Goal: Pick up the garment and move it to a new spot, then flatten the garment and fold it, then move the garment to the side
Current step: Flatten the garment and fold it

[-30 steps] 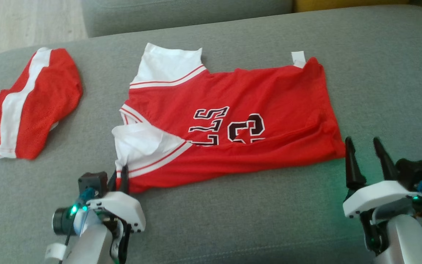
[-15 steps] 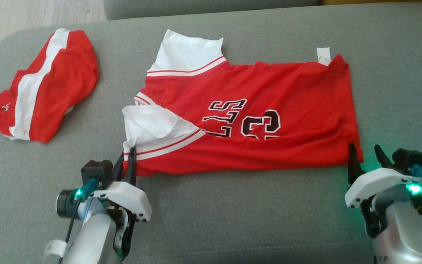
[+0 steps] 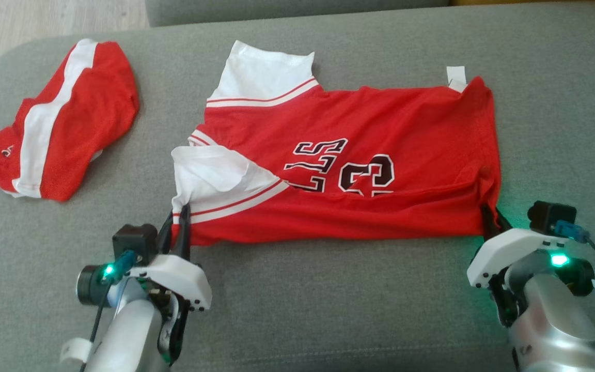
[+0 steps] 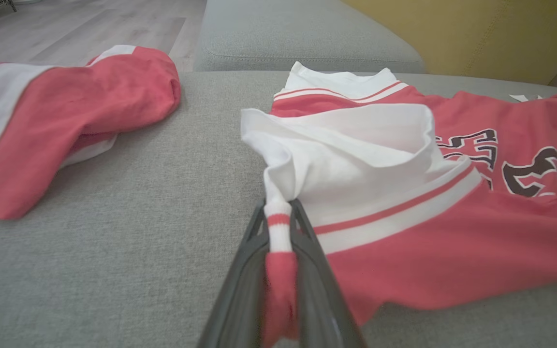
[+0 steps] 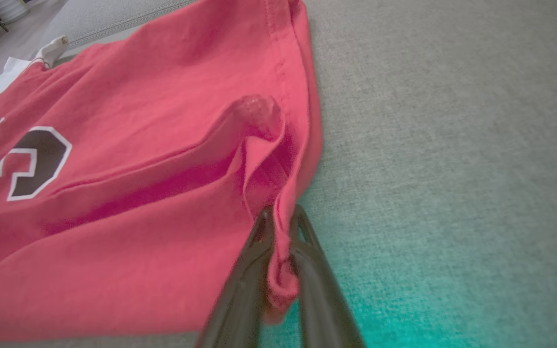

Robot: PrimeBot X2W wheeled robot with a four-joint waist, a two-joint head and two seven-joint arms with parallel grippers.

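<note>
The garment (image 3: pixel 349 155) is a red jersey with white sleeves and dark numbers, spread sideways across the grey sofa seat (image 3: pixel 328 299). My left gripper (image 3: pixel 179 219) is shut on its near left corner, where the white sleeve (image 4: pixel 356 145) bunches up between the fingers (image 4: pixel 307 270). At the near right corner my right gripper (image 3: pixel 489 219) is shut on the red hem (image 5: pixel 281 251), and the cloth (image 5: pixel 138 169) folds up into a ridge just beyond the fingers (image 5: pixel 244 285).
Red shorts with a white stripe (image 3: pixel 65 119) lie crumpled at the far left of the seat (image 4: pixel 51 125). The seat's back edge and another grey cushion (image 4: pixel 302 38) lie beyond the jersey. Wooden floor (image 3: pixel 44 18) shows past the left corner.
My right gripper moved left onto the jersey's near right corner and shut on the hem. The left gripper kept its hold. The head camera shifted between the earliest frame and now.
</note>
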